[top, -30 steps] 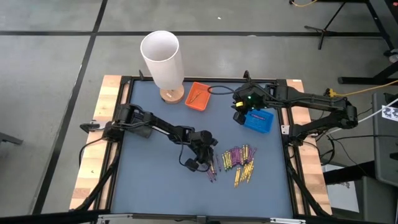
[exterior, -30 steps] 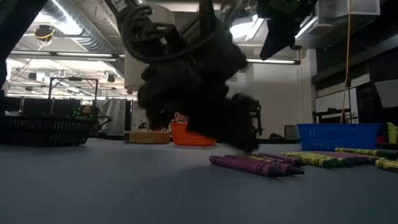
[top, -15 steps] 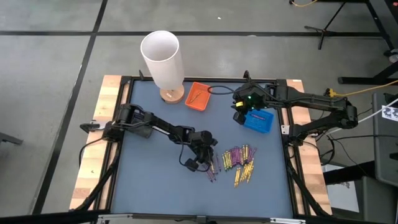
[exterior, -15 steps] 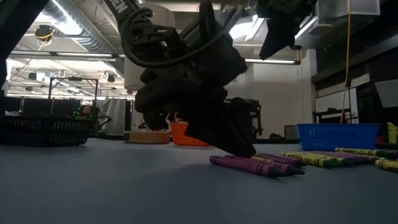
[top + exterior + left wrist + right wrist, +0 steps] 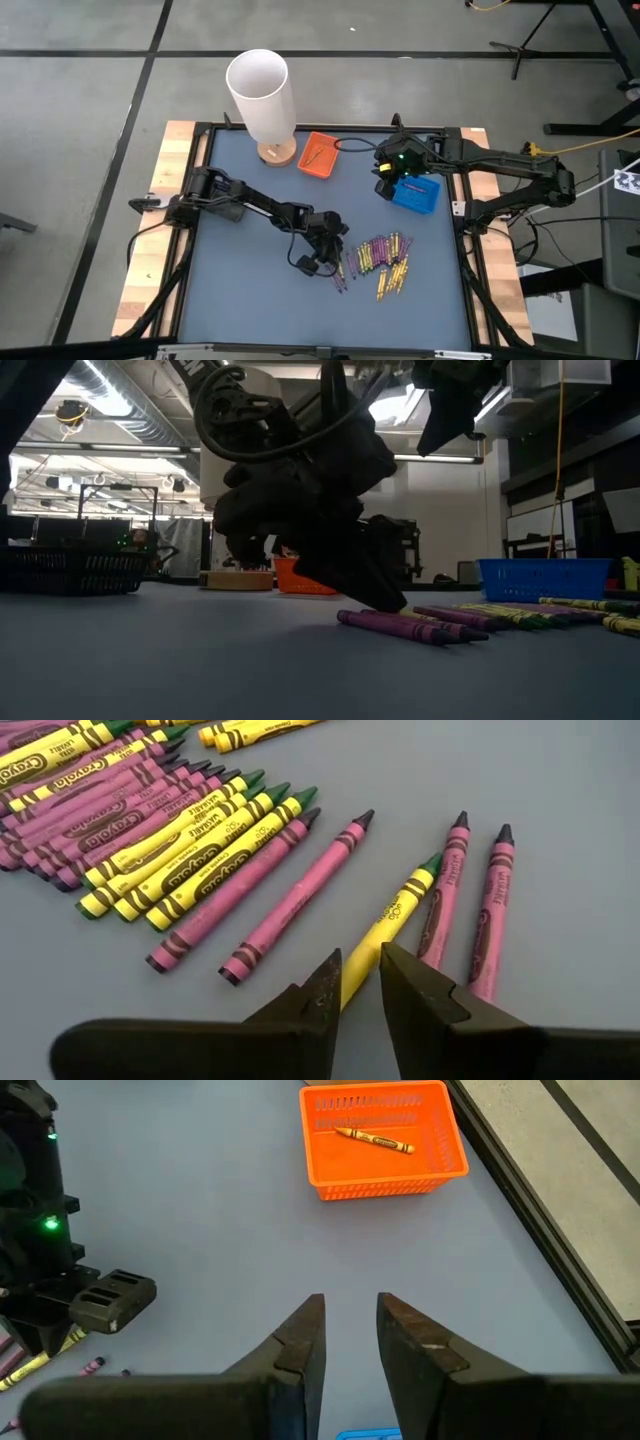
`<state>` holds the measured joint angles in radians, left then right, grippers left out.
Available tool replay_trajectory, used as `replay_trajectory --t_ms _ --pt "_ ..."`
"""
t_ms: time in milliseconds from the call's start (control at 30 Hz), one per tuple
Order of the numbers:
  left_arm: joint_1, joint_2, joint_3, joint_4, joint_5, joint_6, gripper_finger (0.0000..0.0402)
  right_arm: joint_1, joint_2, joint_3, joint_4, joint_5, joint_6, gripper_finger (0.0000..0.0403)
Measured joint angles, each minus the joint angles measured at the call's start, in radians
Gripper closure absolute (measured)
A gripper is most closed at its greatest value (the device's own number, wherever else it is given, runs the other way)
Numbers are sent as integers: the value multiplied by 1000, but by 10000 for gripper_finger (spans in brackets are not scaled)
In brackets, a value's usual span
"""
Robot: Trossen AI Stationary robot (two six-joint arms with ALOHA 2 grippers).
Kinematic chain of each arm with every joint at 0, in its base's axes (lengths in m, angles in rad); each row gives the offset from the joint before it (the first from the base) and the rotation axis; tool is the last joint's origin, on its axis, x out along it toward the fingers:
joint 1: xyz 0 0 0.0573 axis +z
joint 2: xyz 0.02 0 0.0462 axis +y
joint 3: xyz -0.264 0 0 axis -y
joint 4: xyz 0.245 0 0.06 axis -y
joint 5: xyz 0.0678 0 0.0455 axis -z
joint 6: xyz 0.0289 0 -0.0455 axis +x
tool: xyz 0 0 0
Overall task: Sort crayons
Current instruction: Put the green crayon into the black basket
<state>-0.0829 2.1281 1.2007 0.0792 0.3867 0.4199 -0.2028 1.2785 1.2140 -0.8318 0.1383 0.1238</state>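
Down on grey-blue tabletop [image 5: 250,270], left pincer [image 5: 358,982] seemingly nipping yellow crayon [image 5: 385,925], right pincer [image 5: 350,1335] parted, empty, dim workshop behind.

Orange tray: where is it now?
High view: the orange tray sits at the table's far edge, between the wooden-based white cylinder and blue tray.

From above I see the crayons [image 5: 383,262] heaped on the table [image 5: 240,290] toward its near right part. My left gripper [image 5: 343,262] sits at the heap's left edge, one loose crayon [image 5: 385,928] between its fingertips. The far side holds a tall tube [image 5: 261,97] at left, a small tray [image 5: 318,155] just right of it with one crayon inside, then my right gripper [image 5: 383,188] beside another tray [image 5: 416,194].
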Motion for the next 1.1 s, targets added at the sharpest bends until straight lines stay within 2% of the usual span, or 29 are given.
replay_trajectory --t_ms 467,767,1100 --pt "1 -2 -5 78 -19 8 343 0 0 0 0 0 0 313" --pt "2 0 -6 83 -17 137 343 0 0 0 0 0 0 313" --pt "13 -3 -3 21 0 80 343 0 0 0 0 0 0 313"
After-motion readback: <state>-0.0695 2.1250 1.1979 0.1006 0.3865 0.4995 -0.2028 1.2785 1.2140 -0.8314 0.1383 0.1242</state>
